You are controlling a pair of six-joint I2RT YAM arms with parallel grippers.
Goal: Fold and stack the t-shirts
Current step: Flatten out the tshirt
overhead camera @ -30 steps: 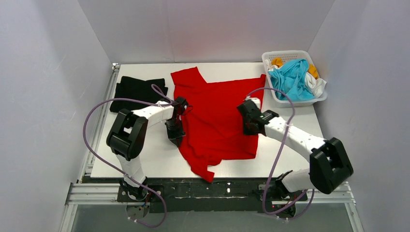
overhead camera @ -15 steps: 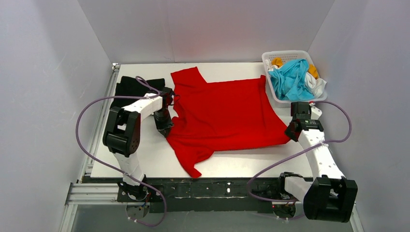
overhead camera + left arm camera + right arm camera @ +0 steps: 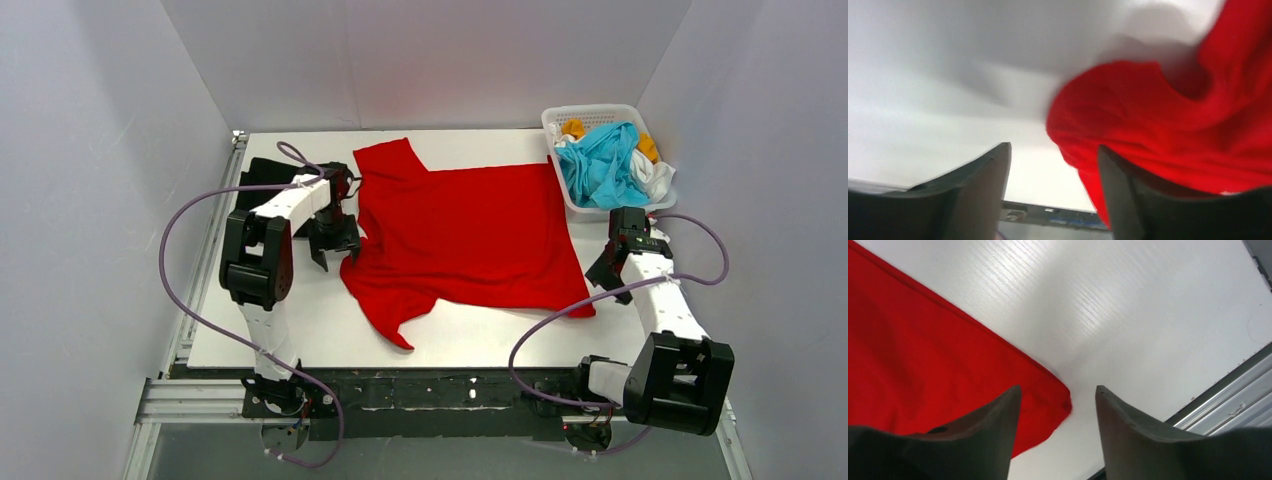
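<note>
A bright red t-shirt (image 3: 465, 230) lies spread flat across the middle of the white table (image 3: 300, 320), one sleeve toward the back and one toward the front. My left gripper (image 3: 335, 252) stands open at the shirt's left edge; in the left wrist view the red cloth (image 3: 1173, 125) lies past the open left gripper (image 3: 1053, 146), beside the right finger. My right gripper (image 3: 603, 275) is open just off the shirt's front right corner (image 3: 1060, 400), which rests on the table between the fingertips of the right gripper (image 3: 1057, 388). A folded black t-shirt (image 3: 262, 178) lies at the back left, partly behind the left arm.
A white lattice basket (image 3: 560, 118) at the back right holds cyan (image 3: 600, 165), white and orange-yellow shirts. Purple cables loop from both arms. The table's front edge and a metal rail (image 3: 1238, 400) show in the right wrist view.
Both grippers have opened and let go of the red shirt. The right arm drew the hem out to the right, so the shirt lies spread; the left gripper moved back and left.
</note>
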